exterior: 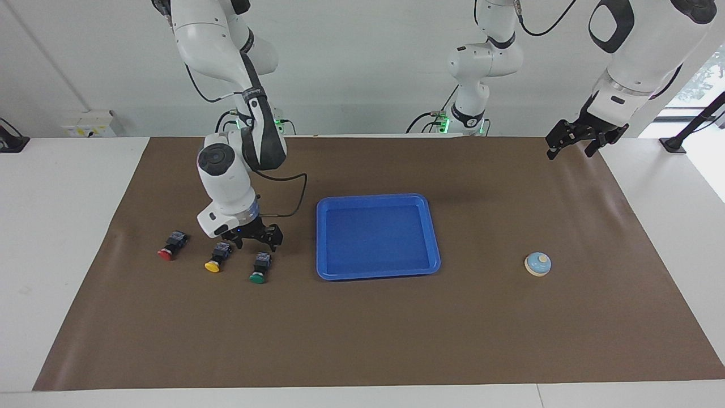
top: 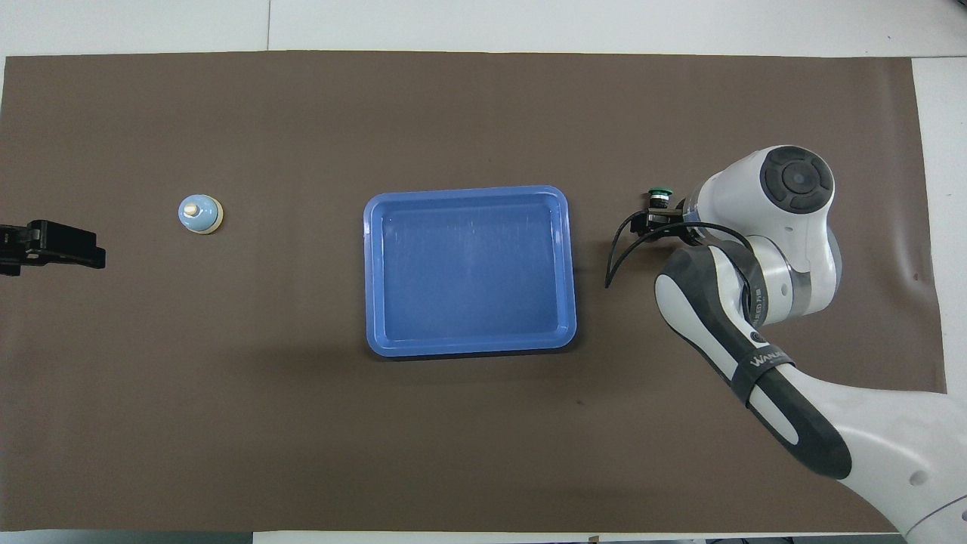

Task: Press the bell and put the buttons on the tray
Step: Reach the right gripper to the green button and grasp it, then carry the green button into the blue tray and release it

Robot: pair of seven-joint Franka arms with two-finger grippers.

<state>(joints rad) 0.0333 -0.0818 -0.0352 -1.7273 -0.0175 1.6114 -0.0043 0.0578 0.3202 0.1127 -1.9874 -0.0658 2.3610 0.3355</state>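
Note:
Three buttons lie in a row on the brown mat toward the right arm's end: red [exterior: 170, 248], yellow [exterior: 217, 258] and green [exterior: 259, 269]. My right gripper [exterior: 256, 240] is open and empty, low over the black body of the green button. In the overhead view only the green cap [top: 659, 193] shows beside the right gripper [top: 656, 224]; the arm hides the red and yellow buttons. The blue tray [exterior: 376, 238] [top: 468, 192] is empty at mid-table. The bell [exterior: 537, 264] [top: 200, 214] stands toward the left arm's end. My left gripper [exterior: 571, 148] [top: 53, 245] waits, open.
The brown mat [exterior: 362, 340] covers most of the white table. A black cable loops from the right wrist toward the tray [exterior: 294, 198]. A third arm's base [exterior: 470, 119] stands at the robots' edge of the table.

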